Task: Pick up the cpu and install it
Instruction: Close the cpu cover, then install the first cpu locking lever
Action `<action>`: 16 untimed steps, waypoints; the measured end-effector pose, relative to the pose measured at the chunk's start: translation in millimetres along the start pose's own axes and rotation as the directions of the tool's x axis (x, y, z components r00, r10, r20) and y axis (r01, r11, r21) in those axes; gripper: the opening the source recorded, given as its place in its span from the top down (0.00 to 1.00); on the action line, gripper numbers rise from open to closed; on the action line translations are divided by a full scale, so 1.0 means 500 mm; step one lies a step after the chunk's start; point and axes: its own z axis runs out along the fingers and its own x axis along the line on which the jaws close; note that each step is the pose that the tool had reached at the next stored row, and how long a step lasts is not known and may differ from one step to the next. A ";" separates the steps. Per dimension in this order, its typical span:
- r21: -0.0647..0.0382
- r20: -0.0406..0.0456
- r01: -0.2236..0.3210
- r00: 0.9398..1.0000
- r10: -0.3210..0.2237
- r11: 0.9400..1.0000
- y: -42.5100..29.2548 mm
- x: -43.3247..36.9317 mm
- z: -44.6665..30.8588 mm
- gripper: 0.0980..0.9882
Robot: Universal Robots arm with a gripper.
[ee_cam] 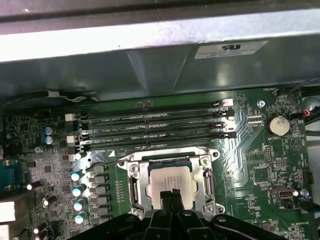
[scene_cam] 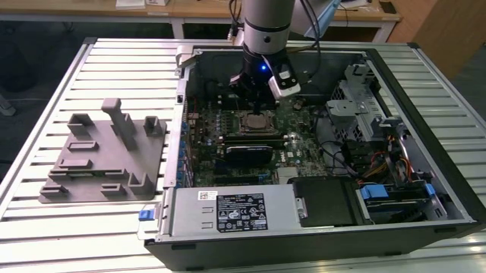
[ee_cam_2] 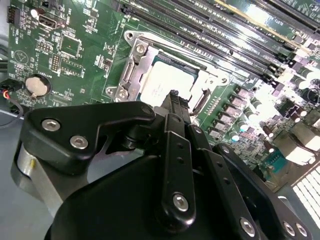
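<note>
The cpu (ee_cam: 170, 179) lies flat inside its metal socket frame (ee_cam: 134, 186), mid-board on the motherboard (ee_cam: 260, 150). The gripper (ee_cam: 172, 196) hangs over one edge of the chip, its jaws drawn narrow and holding nothing; whether the tips touch the lid I cannot tell. The risk, as I judge it, is that an off-centre press or sideways drag tilts the chip on the socket contacts or snags the frame. Open room is mostly straight up, since memory slots (ee_cam: 150, 132) lie just beside the frame toward the case wall (ee_cam: 150, 65) and capacitors (ee_cam: 77, 190) stand near another side.
</note>
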 end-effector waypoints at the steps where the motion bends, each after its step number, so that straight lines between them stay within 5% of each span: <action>1: 0.000 0.000 0.000 1.000 0.000 1.000 0.000 0.000 -0.003 0.99; 7: -0.004 0.000 0.000 1.000 0.000 1.000 0.001 0.000 -0.027 0.99; 16: -0.004 0.000 0.000 1.000 0.000 1.000 0.001 0.000 -0.029 0.99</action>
